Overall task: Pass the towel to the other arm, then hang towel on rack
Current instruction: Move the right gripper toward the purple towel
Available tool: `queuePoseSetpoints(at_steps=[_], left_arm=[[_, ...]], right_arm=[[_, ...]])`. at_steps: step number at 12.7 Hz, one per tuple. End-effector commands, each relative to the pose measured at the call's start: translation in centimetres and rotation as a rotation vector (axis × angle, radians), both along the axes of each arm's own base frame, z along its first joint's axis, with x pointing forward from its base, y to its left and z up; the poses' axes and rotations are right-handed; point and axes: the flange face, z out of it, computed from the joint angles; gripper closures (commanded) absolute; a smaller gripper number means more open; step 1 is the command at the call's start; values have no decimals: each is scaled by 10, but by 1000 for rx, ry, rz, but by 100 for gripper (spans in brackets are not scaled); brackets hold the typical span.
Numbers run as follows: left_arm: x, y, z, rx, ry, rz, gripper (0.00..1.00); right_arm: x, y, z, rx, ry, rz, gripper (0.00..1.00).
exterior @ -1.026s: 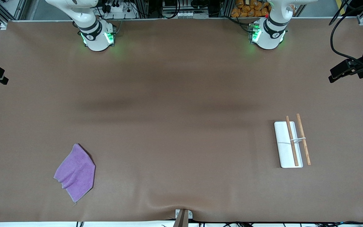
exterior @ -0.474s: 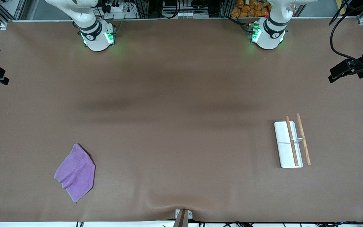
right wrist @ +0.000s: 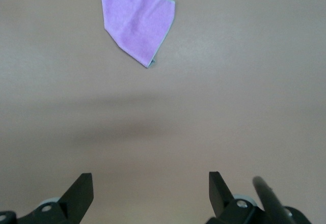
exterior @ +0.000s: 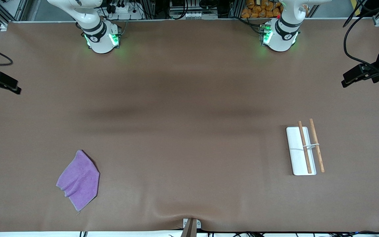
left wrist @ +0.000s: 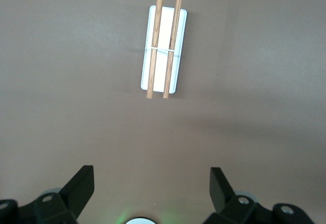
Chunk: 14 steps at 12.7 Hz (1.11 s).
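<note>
The purple towel point(exterior: 79, 180) lies flat and wrinkled on the table toward the right arm's end, near the front camera; it also shows in the right wrist view point(right wrist: 136, 23). The rack point(exterior: 295, 148), a white base plate with two wooden rods, stands toward the left arm's end and shows in the left wrist view point(left wrist: 164, 51). My right gripper point(right wrist: 150, 183) is open and empty, high over the table, well away from the towel; it shows at the front view's edge point(exterior: 3, 85). My left gripper point(left wrist: 153, 178) point(exterior: 357, 75) is open and empty, high up and away from the rack.
The brown table mat point(exterior: 189, 115) has a slight ripple near the front edge, by a small clamp point(exterior: 191, 225). The two arm bases point(exterior: 101, 38) point(exterior: 280, 36) stand along the edge farthest from the front camera.
The right gripper has shifted a little inward and lower in the front view. The left gripper has hardly moved. Towel and rack have not moved.
</note>
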Motion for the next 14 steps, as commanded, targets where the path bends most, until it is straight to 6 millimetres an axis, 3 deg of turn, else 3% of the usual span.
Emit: queuePoseSetpoints(at_steps=[1,5,8,11,13,14], left_arm=[[-1,2,3,9,5,-17,0],[-1,2,2,8,7,-19,0],[-1,2,1,8,8,-19,0],[-1,1,1,9,8,-20,0],[-1,1,1,8,8,-21,0],[-1,1,0,9,10,-20,0]], right_arm=[[27,-5,-30,-4,0,-12,0],[69,-28,-86,-23,-67,-45,0],[90,-52,-130,-29,-91,-116,0],[112,-50,-176,-37,-126,-284,0],[124,-60,-208,-26,-154,-309,0],[129,-54,-227,-26,-149,-290,0]])
